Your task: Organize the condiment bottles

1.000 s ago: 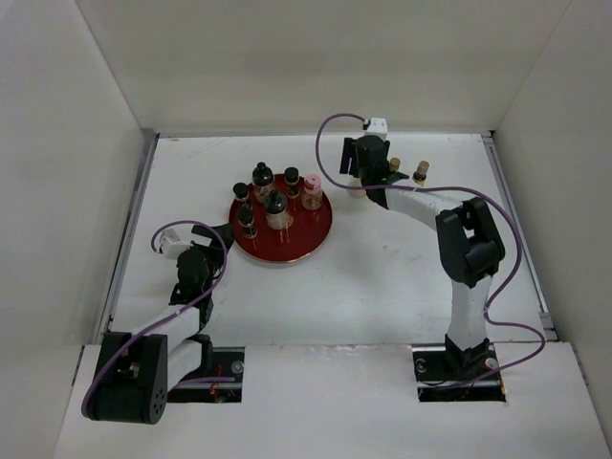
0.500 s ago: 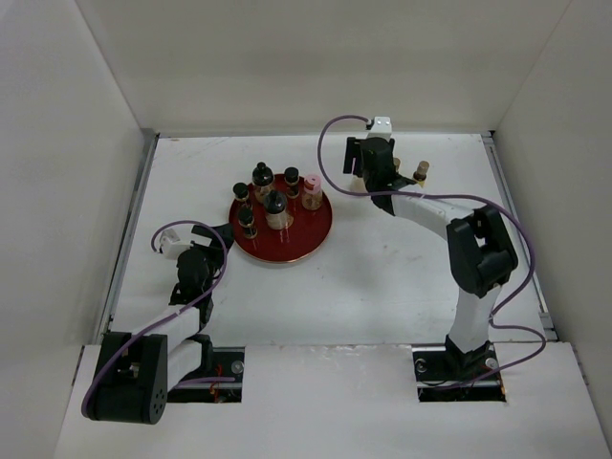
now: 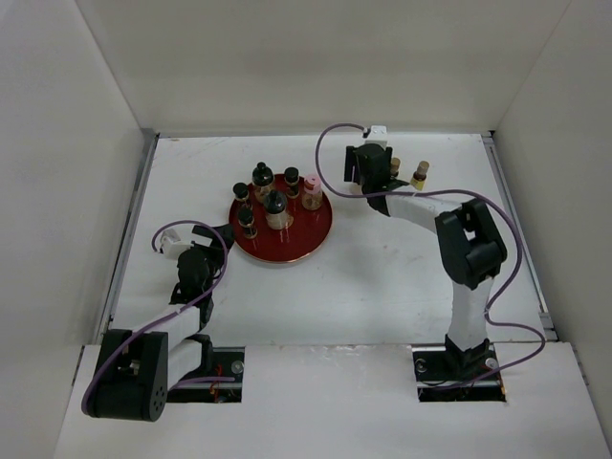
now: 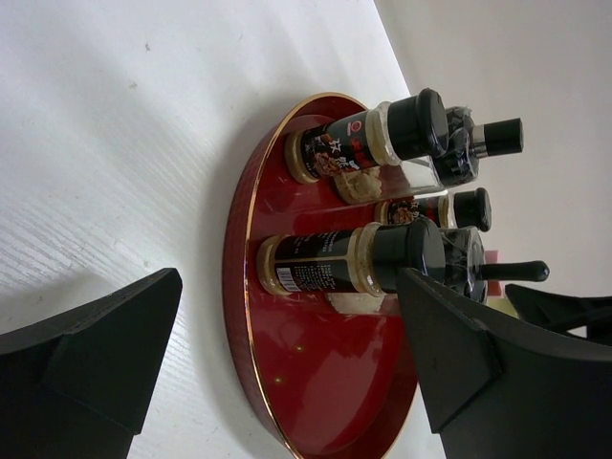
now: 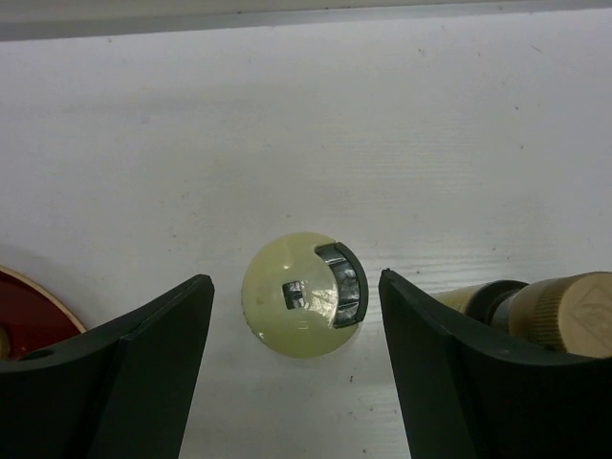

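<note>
Straddling the cream-capped bottle (image 5: 304, 308) with right jaws spread, touching neither side; left jaws also gaping apart.

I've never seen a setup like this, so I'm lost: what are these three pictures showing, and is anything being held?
Two robot arms are bolted at a white table's near edge. The wide picture looks down from above; the other two come from cameras on each wrist. A round red tray carries black-capped bottles and a pink-capped bottle. The right tool hangs open over a cream-capped bottle, not gripping; two gold-capped bottles stand beside it. The left tool is open, facing the tray, holding nothing.
</note>
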